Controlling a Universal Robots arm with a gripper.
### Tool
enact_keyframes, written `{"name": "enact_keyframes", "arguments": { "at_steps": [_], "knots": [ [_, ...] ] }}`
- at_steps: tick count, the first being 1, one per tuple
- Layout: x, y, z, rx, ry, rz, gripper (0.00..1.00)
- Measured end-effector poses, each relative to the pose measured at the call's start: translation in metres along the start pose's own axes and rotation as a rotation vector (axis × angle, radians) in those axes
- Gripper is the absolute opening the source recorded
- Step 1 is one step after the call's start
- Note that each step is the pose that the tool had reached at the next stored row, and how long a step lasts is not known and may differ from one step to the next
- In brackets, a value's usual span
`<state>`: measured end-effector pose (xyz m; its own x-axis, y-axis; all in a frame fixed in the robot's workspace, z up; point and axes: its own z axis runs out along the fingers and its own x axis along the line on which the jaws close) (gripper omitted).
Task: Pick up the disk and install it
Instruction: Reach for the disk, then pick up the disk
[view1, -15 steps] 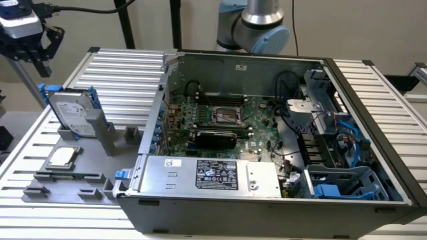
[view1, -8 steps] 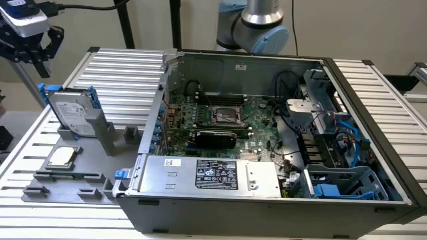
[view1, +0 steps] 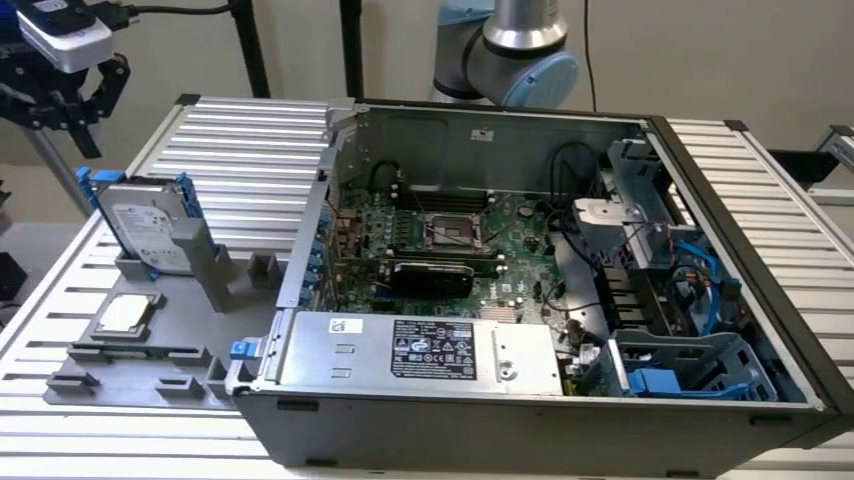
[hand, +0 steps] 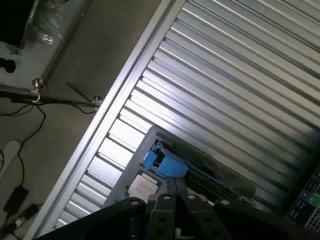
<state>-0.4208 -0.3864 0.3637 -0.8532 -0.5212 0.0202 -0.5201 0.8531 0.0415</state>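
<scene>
The disk (view1: 140, 225) is a flat silver-grey drive with a white label, framed by a blue carrier. It stands on edge in a grey fixture (view1: 147, 362) near the tabletop (view1: 227, 130) edge on the exterior view's left.

The end effector (view1: 78, 130) hangs above the disk, offset toward the exterior view's left and clear of it. In the wrist view its fingers (hand: 171, 186) are pressed together with nothing between them, and the carrier's blue top edge lies just beyond the tips.

Bare slatted tabletop lies behind the disk. The open case (view1: 534, 420) wall stands near the fixture on the exterior view's right. A chip (view1: 123, 313) lies flat in front of the disk.
</scene>
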Motion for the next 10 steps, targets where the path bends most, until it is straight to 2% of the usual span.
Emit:
{"name": "enact_keyframes", "arguments": {
  "at_steps": [10],
  "knots": [
    [-0.0001,-0.0001,0.0029,0.0037,0.0076,-0.183,0.0]
  ]
}}
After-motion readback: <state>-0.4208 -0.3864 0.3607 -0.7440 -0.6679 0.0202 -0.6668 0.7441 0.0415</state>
